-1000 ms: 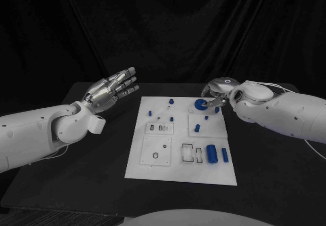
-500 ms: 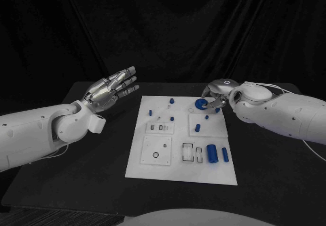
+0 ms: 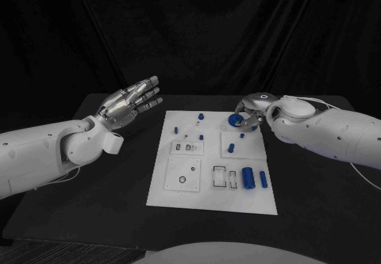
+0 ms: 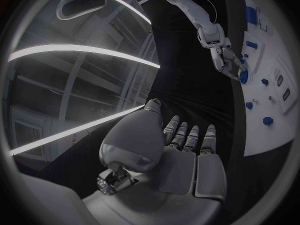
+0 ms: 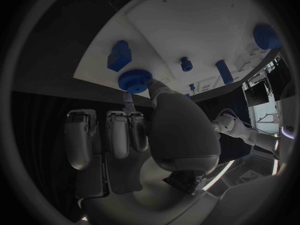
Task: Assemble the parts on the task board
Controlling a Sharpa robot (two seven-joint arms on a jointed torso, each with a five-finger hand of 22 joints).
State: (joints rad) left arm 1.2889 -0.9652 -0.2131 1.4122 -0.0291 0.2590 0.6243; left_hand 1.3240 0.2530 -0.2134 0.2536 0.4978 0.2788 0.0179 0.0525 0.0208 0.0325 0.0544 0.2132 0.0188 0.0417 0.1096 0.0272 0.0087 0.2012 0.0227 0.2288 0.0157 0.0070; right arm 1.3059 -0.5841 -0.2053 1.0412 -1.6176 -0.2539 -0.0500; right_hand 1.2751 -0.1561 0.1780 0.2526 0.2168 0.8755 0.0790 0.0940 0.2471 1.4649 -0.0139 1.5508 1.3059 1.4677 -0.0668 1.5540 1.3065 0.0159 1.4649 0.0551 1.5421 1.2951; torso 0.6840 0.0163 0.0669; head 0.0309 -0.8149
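Board (image 3: 208, 192) lies in the middle of the black table (image 3: 317, 198), and your right hand (image 3: 252, 111) is at its far right corner, where it pinches the round blue knob (image 3: 235, 120) between thumb and a finger; in the right wrist view the knob (image 5: 134, 80) sits at the board's edge beside a blue block (image 5: 119, 55), so I judge you hold it this way to seat or turn it in its place there. Your left hand (image 3: 127, 104) hovers well apart to the left of the board, fingers spread and empty, probably to stay out of the way. Other blue pieces, like the 2 cylinders (image 3: 248, 179) near the front right, lie on the board and wait.
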